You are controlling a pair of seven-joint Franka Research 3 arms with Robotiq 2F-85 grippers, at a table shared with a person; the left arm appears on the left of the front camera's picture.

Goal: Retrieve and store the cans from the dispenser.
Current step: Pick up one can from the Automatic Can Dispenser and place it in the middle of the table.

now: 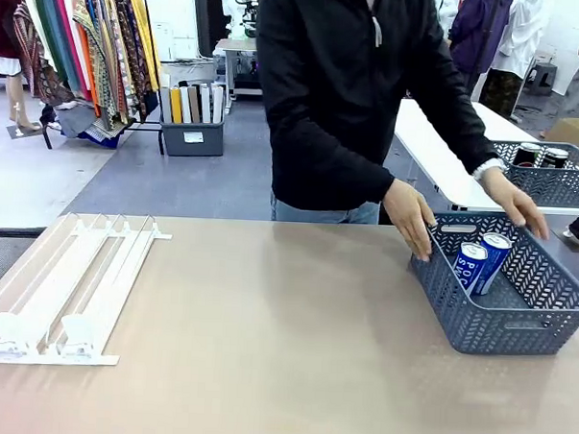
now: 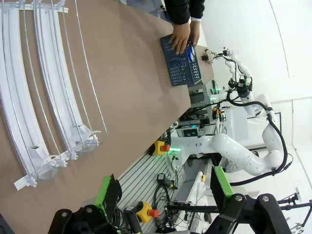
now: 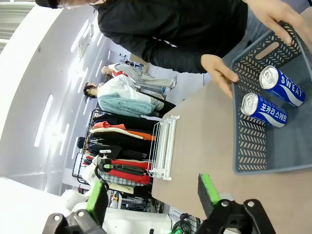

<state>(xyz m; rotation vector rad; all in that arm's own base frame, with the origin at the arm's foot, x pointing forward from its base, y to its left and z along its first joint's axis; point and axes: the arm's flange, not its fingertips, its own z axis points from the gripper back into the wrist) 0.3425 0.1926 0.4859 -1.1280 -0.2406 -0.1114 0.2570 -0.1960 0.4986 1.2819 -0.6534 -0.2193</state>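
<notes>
Looking along my left end effector (image 2: 163, 195), I see its green-padded fingers spread wide, holding nothing, hovering above the smooth tan tabletop (image 1: 265, 331) near the dispenser (image 2: 44, 107), a flat white rack of long lanes with thin rails and clear end stops. My right end effector (image 3: 152, 195) is likewise spread and empty. Beyond it, 2 glossy blue-and-white cans (image 3: 273, 100) stand side by side inside a grey lattice basket (image 1: 515, 328), whose far rim the person's hands (image 1: 410, 217) grip.
</notes>
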